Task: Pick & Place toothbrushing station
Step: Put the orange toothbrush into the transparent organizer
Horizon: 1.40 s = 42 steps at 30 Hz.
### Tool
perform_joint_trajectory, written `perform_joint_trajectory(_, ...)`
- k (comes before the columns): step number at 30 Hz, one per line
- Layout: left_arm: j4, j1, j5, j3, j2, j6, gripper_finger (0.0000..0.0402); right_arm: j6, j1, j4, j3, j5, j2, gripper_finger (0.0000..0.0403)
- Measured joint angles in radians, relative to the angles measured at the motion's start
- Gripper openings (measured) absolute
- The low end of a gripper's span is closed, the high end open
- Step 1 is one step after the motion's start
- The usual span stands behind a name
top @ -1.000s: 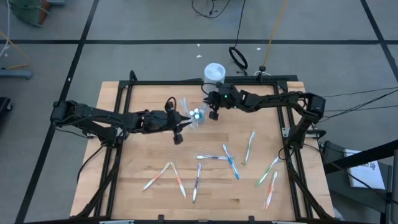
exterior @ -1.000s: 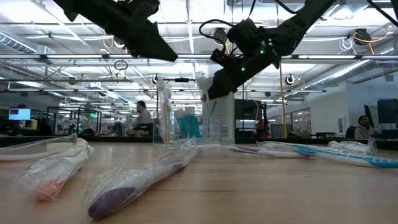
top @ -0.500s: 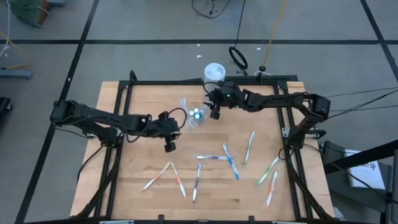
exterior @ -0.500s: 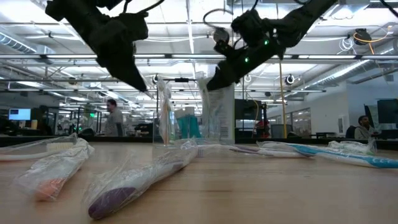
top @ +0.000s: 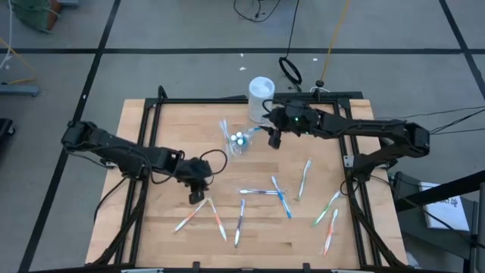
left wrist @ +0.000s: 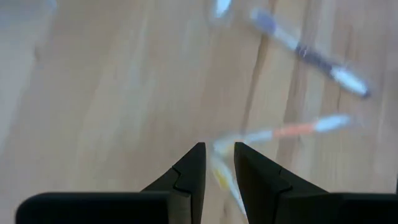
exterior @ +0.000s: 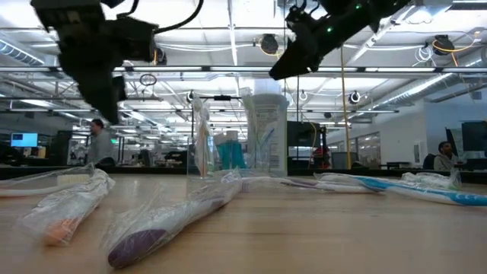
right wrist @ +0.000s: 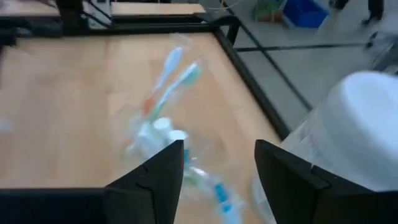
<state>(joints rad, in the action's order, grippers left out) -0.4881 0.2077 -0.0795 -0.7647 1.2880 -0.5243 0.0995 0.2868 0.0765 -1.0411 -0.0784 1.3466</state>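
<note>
The left gripper, its fingers set narrowly apart and pinching nothing, hangs over the yellow-orange toothbrush, whose long axis slants toward the table's front edge; the blur hides exact alignment. The right gripper, fingers spread and empty, sits just beside the clear cup. Objects lie near both.

Matt pale wood table, glossy clear plastic cup, crinkly toothbrush wrappers
</note>
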Motion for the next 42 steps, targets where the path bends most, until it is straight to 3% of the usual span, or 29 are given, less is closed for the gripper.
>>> perform_joint_trajectory(8, -0.040, 0.086, -0.064, 0.032, 0.015, -0.270, 0.0088, 0.002, -0.078, 0.003, 0.123, 0.001, -0.068, 0.0187)
perform_joint_trajectory(14, -0.008, 0.119, -0.063, 0.049, 0.065, -0.375, 0.0088, 0.044, -0.092, 0.008, 0.162, 0.001, -0.101, 0.0187)
perform_joint_trajectory(29, 0.099, 0.172, -0.054, 0.043, 0.310, -0.261, 0.0087, 0.045, -0.092, -0.001, 0.161, 0.001, -0.107, 0.0183)
perform_joint_trajectory(32, 0.109, 0.169, -0.041, 0.044, 0.305, -0.225, 0.0077, 0.045, -0.092, -0.004, 0.161, 0.001, -0.107, 0.0183)
perform_joint_trajectory(37, 0.085, 0.148, -0.004, 0.051, 0.248, -0.209, 0.0011, 0.045, -0.092, -0.005, 0.161, 0.001, -0.107, 0.0182)
perform_joint_trajectory(42, 0.036, 0.119, 0.071, 0.039, 0.123, -0.172, 0.0012, 0.044, -0.092, -0.005, 0.161, 0.001, -0.107, 0.0181)
